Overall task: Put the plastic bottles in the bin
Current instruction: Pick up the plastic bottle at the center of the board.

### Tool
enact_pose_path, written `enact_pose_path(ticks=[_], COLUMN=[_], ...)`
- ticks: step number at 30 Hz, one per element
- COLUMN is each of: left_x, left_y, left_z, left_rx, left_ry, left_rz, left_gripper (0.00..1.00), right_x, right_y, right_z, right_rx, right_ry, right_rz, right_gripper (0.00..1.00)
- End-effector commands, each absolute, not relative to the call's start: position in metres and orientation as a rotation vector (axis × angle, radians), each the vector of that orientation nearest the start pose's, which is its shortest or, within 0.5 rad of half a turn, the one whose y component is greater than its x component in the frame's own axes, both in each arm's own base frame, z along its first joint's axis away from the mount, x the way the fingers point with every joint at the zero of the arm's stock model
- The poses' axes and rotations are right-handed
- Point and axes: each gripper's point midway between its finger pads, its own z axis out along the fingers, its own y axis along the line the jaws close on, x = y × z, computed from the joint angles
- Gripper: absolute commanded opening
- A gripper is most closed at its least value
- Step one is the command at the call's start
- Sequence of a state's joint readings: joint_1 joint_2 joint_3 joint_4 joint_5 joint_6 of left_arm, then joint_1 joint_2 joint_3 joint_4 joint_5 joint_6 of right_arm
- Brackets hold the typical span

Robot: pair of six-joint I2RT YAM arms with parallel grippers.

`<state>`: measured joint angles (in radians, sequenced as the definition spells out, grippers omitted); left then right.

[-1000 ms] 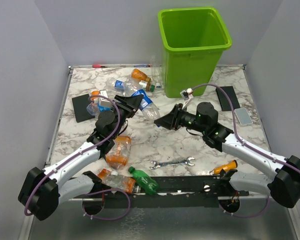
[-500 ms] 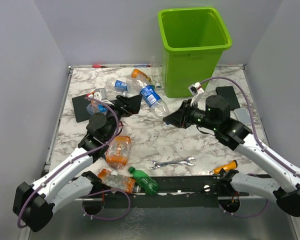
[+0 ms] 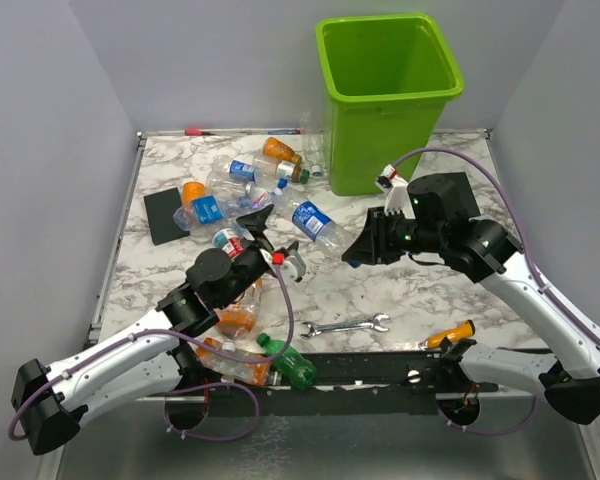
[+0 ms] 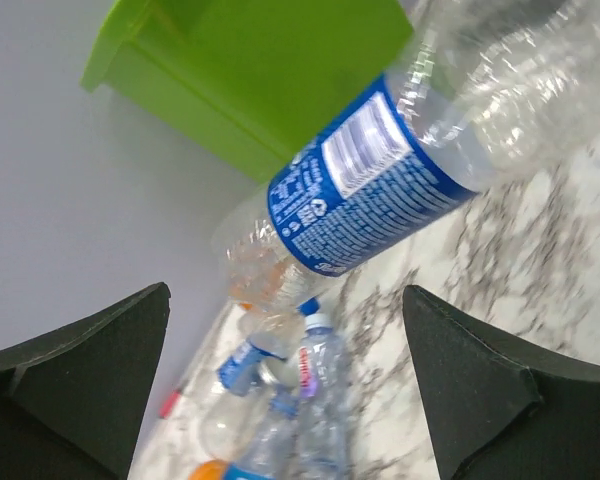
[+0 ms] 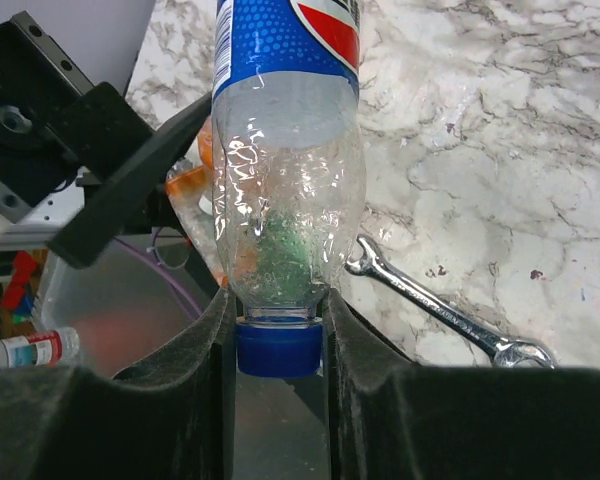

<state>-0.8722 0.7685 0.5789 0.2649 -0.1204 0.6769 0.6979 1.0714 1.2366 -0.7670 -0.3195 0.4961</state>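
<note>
A clear plastic bottle (image 3: pixel 315 224) with a blue label hangs above the table, left of the lime-green bin (image 3: pixel 385 140). My right gripper (image 3: pixel 353 250) is shut on its neck just above the blue cap (image 5: pixel 278 346), and the bottle's body (image 5: pixel 285 150) points away from the wrist. My left gripper (image 3: pixel 276 240) stands open just below and left of that bottle, touching nothing. In the left wrist view the held bottle (image 4: pixel 370 180) and the bin (image 4: pixel 270 70) lie beyond the open left gripper (image 4: pixel 285 292). More bottles (image 3: pixel 230 190) lie in a heap at the back left.
An orange bottle (image 3: pixel 238 312), a green one (image 3: pixel 288 362) and a clear one (image 3: pixel 228 360) lie near the front edge under my left arm. A silver wrench (image 3: pixel 345 325) and an orange-handled screwdriver (image 3: pixel 450 335) lie in front. Black pads (image 3: pixel 165 215) (image 3: pixel 458 190) sit at both sides.
My left gripper opened and let go of the blue-label bottle, then swung nearer. My right gripper kept the bottle and drew it up and right.
</note>
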Motion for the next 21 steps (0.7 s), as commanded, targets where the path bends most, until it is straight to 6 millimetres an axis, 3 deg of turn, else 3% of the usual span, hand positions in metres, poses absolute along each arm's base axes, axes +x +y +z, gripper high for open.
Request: enact_pose_path(ticks=[1,10,21], left_x=[0.244,0.253,0.260], left_y=[-0.228,-0.242,-0.248], left_z=[0.274,0.260,0.266], left_rx=[1.336,1.498,1.488], left_ry=[0.948,0.895,0.871], left_rz=[0.240,0.422,0.496], left_gripper=[0.99,0.97,0.55], right_x=[0.170,0.161,0.154], right_y=[0.254,0.272,0.268], right_z=[0.288,0.299,0.295], right_rx=[-0.490,-0.605,-0.660], right_ry=[2.339,2.342,2.355], right_rz=[1.061,1.195,1.191], right_gripper=[0.00,0.00,0.00])
